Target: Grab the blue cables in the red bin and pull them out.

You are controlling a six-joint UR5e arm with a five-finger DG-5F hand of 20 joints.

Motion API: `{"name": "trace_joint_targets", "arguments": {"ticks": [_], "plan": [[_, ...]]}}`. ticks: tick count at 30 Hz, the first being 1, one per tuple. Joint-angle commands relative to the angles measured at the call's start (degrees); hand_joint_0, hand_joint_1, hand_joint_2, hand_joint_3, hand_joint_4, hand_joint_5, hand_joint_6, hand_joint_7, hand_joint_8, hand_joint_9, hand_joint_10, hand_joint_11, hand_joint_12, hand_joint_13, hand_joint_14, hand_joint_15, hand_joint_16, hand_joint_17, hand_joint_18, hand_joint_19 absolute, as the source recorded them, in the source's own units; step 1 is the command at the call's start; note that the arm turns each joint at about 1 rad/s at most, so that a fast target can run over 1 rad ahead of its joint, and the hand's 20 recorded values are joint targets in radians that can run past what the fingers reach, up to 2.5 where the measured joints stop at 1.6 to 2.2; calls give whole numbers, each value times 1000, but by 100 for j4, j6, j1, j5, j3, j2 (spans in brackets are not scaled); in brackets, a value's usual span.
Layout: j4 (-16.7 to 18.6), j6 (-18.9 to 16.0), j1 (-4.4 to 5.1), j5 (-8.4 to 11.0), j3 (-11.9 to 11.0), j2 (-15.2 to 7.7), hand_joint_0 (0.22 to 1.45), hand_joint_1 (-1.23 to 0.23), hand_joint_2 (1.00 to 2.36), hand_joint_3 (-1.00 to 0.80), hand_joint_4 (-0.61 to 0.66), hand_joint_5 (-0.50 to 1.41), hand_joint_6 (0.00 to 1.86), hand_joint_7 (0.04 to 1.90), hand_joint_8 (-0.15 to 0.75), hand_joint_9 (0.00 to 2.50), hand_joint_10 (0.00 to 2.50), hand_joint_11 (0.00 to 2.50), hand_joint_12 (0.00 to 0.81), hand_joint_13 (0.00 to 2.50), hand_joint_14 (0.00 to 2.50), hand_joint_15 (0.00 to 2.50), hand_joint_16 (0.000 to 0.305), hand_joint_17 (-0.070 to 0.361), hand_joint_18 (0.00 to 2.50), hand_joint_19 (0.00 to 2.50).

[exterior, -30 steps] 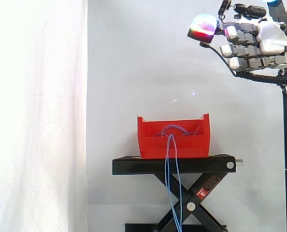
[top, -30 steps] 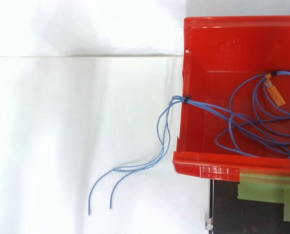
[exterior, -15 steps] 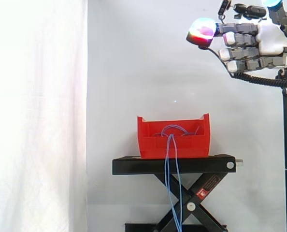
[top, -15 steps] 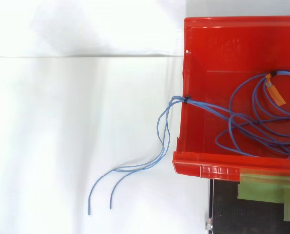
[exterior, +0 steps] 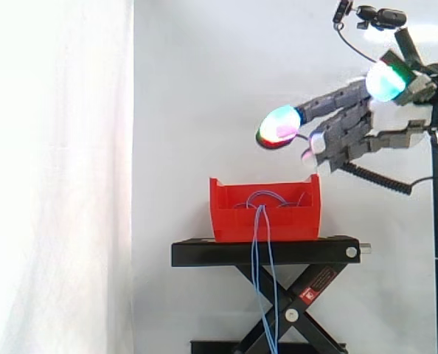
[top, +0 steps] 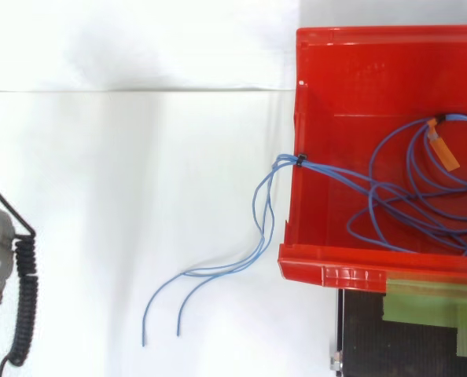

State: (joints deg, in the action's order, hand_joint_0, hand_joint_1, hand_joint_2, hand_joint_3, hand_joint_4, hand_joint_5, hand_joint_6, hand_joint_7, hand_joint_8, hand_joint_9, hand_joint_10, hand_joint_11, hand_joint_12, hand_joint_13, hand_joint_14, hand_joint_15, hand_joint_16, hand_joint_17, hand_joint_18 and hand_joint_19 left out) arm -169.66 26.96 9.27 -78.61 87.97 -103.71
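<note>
Red bin (top: 336,273) and coiled blue cables (top: 328,170), both cropped by the top view's right edge.

Bright, even light is bleaching the white curtain (exterior: 57,184) at the side view's left, faint grey shadows are lying across the white backdrop (top: 139,157) in the top view, and the fingertips (exterior: 278,124) of the hand (exterior: 388,127) are glowing green and magenta.

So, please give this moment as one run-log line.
hand: open, clear of red bin, holding nothing | blue cables: untouched, coiled in bin, ends hanging over its wall | pull: not yet
</note>
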Motion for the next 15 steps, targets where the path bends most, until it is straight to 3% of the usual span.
{"name": "trace_joint_targets", "arguments": {"ticks": [1, 3, 8, 9, 10, 11, 12, 13, 15], "plan": [[329, 1299, 75, 3, 1, -149, 785, -813, 1000, -1000, 166, 409, 7, 234, 260, 750, 12, 391, 352, 576, 11, 304, 51, 114, 460, 452], [399, 1589, 102, 3, 1, -158, 786, -813, 1000, -1000, 167, 413, 7, 234, 260, 749, 14, 397, 353, 576, 11, 300, 51, 114, 462, 453], [777, 3109, 198, -14, 1, -149, 787, -812, 1000, -1000, 168, 420, 7, 234, 259, 750, 12, 391, 353, 578, 11, 297, 51, 114, 462, 448], [1102, 4059, 233, -32, 1, -149, 787, -813, 1000, -1000, 169, 420, 7, 239, 260, 750, 12, 391, 354, 577, 11, 298, 51, 114, 461, 456], [1155, 4243, 233, -23, 1, -158, 788, -813, 1000, -1000, 169, 420, 7, 239, 261, 749, 12, 395, 354, 577, 11, 301, 51, 114, 462, 455], [1216, 4639, 251, -32, 1, -202, 788, -814, 1000, -1000, 171, 422, 8, 236, 260, 748, 13, 399, 354, 577, 11, 301, 51, 114, 462, 453], [1216, 4639, 251, -32, 1, -202, 790, -814, 1000, -1000, 173, 424, 8, 242, 261, 748, 12, 395, 354, 577, 11, 301, 50, 114, 462, 456], [1181, 5034, 277, -76, 1, -343, 789, -814, 1000, -1000, 173, 429, 8, 246, 260, 747, 15, 389, 354, 577, 11, 301, 50, 114, 462, 456], [1164, 5157, 295, -164, 1, -598, 793, -817, 1000, -1000, 196, 489, 10, 322, 262, 747, 15, 403, 353, 575, 11, 302, 50, 113, 461, 446]]}}
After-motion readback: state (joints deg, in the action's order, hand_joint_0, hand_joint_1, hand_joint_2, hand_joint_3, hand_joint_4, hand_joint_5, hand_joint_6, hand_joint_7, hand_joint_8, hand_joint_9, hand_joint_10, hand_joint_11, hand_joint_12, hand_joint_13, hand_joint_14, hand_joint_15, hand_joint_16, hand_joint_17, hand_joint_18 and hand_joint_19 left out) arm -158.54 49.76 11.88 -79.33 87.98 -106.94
